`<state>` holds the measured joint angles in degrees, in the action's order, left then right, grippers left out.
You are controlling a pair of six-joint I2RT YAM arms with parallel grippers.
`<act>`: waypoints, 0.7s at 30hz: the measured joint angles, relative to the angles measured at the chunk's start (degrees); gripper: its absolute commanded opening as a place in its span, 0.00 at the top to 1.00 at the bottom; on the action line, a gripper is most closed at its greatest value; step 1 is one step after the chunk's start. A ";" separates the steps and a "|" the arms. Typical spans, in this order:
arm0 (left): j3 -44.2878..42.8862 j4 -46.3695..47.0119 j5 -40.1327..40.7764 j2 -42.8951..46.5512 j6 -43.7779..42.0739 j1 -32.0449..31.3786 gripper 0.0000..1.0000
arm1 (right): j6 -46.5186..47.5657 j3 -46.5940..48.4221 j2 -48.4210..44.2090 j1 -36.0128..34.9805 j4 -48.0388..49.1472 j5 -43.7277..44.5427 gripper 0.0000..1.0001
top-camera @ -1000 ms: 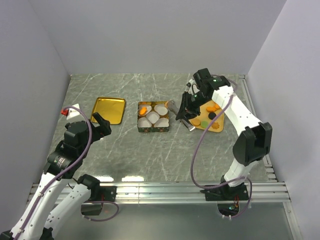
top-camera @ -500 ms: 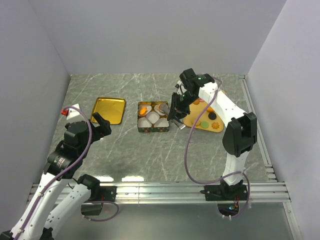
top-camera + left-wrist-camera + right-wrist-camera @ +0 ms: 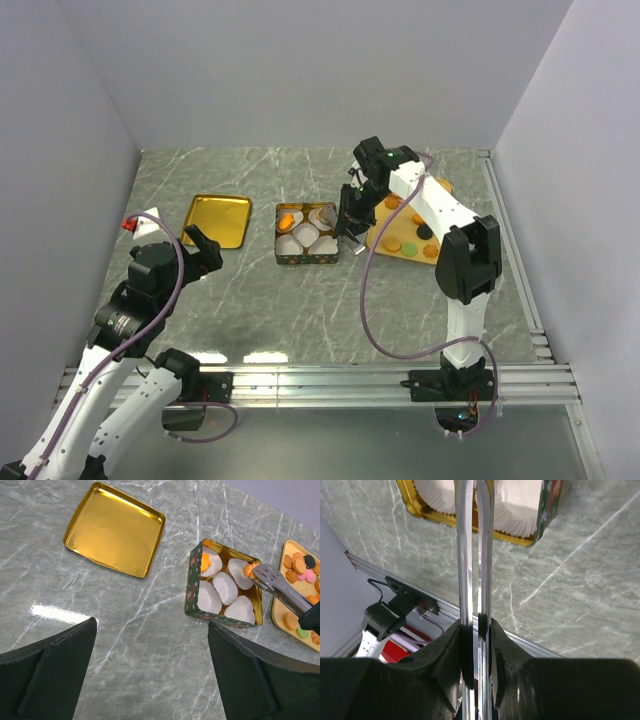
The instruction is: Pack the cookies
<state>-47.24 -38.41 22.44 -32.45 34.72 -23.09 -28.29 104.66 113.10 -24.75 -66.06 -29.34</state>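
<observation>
tongs (image 3: 281,588) with orange cookie (image 3: 248,570) over tin (image 3: 192,594)

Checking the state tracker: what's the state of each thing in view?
tin: open
lid: off, lying left of the tin
tongs: pinching an orange cookie over the tin
paper cups: one filled, others empty
left gripper: open, empty
right gripper: shut on tongs
tray: cookies on it

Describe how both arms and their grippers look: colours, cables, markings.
The left arm and right arm have white links with black joint housings. A thin lilac cable loops loosely along each. The left gripper and right gripper have blocky black fingers. A small red tab sits near the left wrist; a green light glows on the right wrist.
</observation>
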 measured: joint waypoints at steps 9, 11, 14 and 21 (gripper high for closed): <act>0.00 0.00 0.00 0.00 0.00 0.44 0.01 | -0.42 2.99 3.15 0.04 0.26 0.92 0.63; 0.00 0.00 -0.02 0.00 0.00 0.59 0.01 | -0.46 3.41 3.54 0.11 0.44 1.03 0.59; 0.00 0.00 -0.02 0.00 0.00 0.70 0.01 | -0.44 3.54 3.89 0.28 0.44 1.27 0.56; 0.00 0.00 -0.02 -0.02 0.00 0.83 0.00 | -0.39 4.11 4.59 0.81 0.44 1.55 0.54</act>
<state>-47.24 -38.41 22.41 -32.47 34.72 -22.26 -28.69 108.77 117.69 -23.94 -65.63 -27.79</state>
